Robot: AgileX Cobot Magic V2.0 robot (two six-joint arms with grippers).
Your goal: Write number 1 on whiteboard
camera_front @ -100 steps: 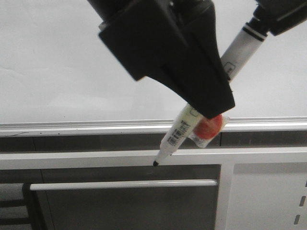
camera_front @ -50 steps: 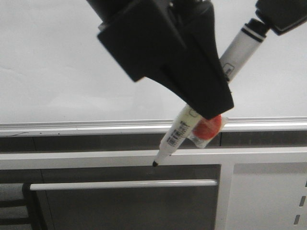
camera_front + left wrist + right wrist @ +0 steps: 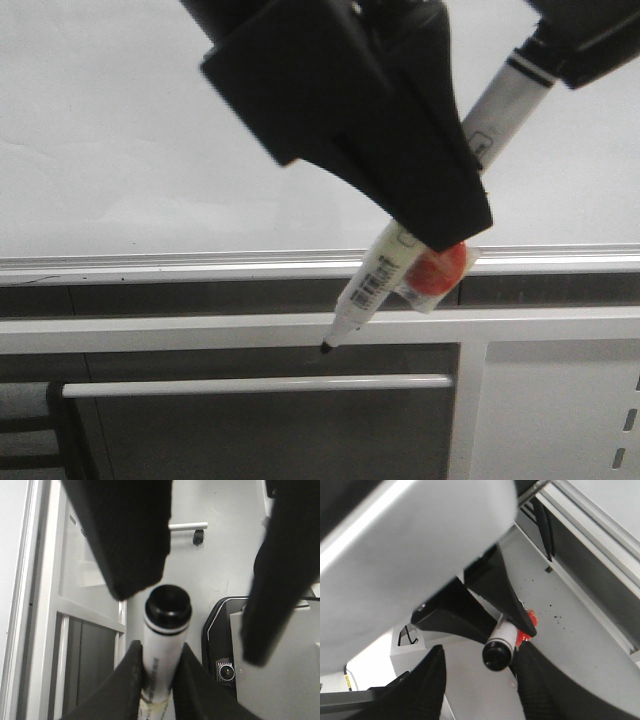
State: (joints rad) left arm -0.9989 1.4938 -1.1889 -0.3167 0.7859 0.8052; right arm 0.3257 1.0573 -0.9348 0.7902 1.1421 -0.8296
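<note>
The whiteboard [image 3: 110, 130] fills the upper half of the front view, pale and glossy, and its silver rail [image 3: 150, 264] runs along its 6 o'clock edge. Part of its surface is hidden behind the grippers. A marker [image 3: 372, 282] is seen lying aslant in front of the board, its black tip [image 3: 325, 347] pointing to 7 o'clock and its black-ringed rear end to 1 o'clock. The tip is seen below the rail, against a white crossbar [image 3: 150, 332] of the cabinet frame; whether it touches anything cannot be told.

The marker's white barrel is clamped at mid-length by the left gripper [image 3: 455, 215], whose fingers are closed tight on both sides of it, as is shown plainly in the left wrist view. A red-orange piece in clear wrap [image 3: 437, 272] is seen just beside the barrel, at the 6 o'clock side of that gripper's tip.

The marker's rear cap is flanked by the right gripper [image 3: 481, 660], whose fingers are spread wide, one on each side of the cap. A gap is seen on one side; contact on the other side cannot be judged.

Under the crossbar a thin white handle bar [image 3: 260, 384] is laid level across a dark recess, and a white panel with slots [image 3: 560, 420] is placed at 4 o'clock.
</note>
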